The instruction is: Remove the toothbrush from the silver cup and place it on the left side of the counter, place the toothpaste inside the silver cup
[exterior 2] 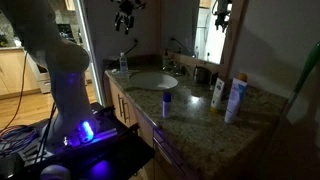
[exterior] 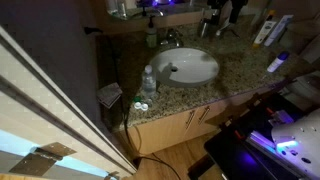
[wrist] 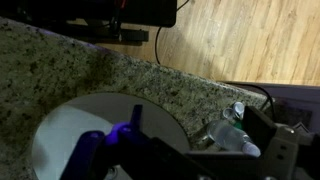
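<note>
Silver cup [exterior 2: 167,103] is standing upright on the counter [exterior 2: 205,135], a little way off to one side of the sink [exterior 2: 150,80] and toward the wall, so it's an easy reach from above. There's a whitish bit [exterior 2: 167,96] at its top that I'd guess is the toothbrush, but honestly it's too small to be sure. Further out from the sink on that same side, back against the wall, are two tall white tubes [exterior 2: 236,98], both parked upright, probably just to keep them out of the way. One of them is likely the toothpaste, can't tell which. On the far side of the sink from the cup sits a clear bottle [exterior: 148,82], just beside the basin, and behind the sink there's a green soap bottle [exterior: 152,38]. Count: one cup, two white tubes, one clear bottle, one soap bottle. The claw [exterior 2: 125,17] hangs high above the sink with its jaws released and nothing in them. That makes sense to me, since nothing has been picked up yet and it needs room to drop down on the cup.
</note>
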Motion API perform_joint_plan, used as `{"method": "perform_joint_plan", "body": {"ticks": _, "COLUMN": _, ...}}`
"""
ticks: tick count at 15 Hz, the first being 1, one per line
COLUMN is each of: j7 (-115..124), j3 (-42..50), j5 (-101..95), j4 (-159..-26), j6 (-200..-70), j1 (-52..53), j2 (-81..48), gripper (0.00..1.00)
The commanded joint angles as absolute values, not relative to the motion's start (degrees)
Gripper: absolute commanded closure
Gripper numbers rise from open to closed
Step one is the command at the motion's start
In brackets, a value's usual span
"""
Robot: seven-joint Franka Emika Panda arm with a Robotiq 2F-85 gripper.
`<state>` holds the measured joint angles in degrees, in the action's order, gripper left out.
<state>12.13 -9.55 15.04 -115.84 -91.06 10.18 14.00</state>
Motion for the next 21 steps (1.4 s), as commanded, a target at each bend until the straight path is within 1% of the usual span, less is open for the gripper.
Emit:
{"method": "perform_joint_plan", "body": {"ticks": 1, "j7": 12.06, "j3": -10.02, "j5": 15.12, "j4": -115.68, "j6": -90.88, "j1": 9.64, "j2": 13.96, "gripper": 0.0}}
{"method": "perform_joint_plan", "body": {"ticks": 10, "j7": 11.68, "j3": -10.18, "j5": 14.46, "j4": -116.31, "j6": -90.83, "j1": 9.72, "j2": 14.16, "gripper": 0.0}}
{"method": "perform_joint_plan", "body": {"ticks": 12, "j7": 16.08, "j3": -11.33, "j5": 9.0, "j4": -118.56, "j6": -95.41, "j1": 8.72, "j2": 12.79, "gripper": 0.0}}
{"method": "perform_joint_plan", "body": {"ticks": 15, "j7": 21.65, "j3": -8.23, "j5": 8.07, "j4": -118.72, "j6": -99.39, "j1": 5.85, "j2": 8.62, "gripper": 0.0}}
{"method": "perform_joint_plan", "body": {"ticks": 19, "j7": 22.18, "j3": -1.16, "j5": 8.35, "j4": -115.59, "j6": -100.18, "j1": -0.07, "j2": 3.97, "gripper": 0.0}}
{"method": "perform_joint_plan", "body": {"ticks": 20, "j7": 23.87, "j3": -0.18, "j5": 9.21, "j4": -114.36, "j6": -99.57, "j1": -0.82, "j2": 3.51, "gripper": 0.0}}
{"method": "perform_joint_plan", "body": {"ticks": 21, "j7": 21.85, "j3": -1.4, "j5": 8.22, "j4": -117.17, "j6": -100.2, "j1": 0.62, "j2": 5.28, "gripper": 0.0}}
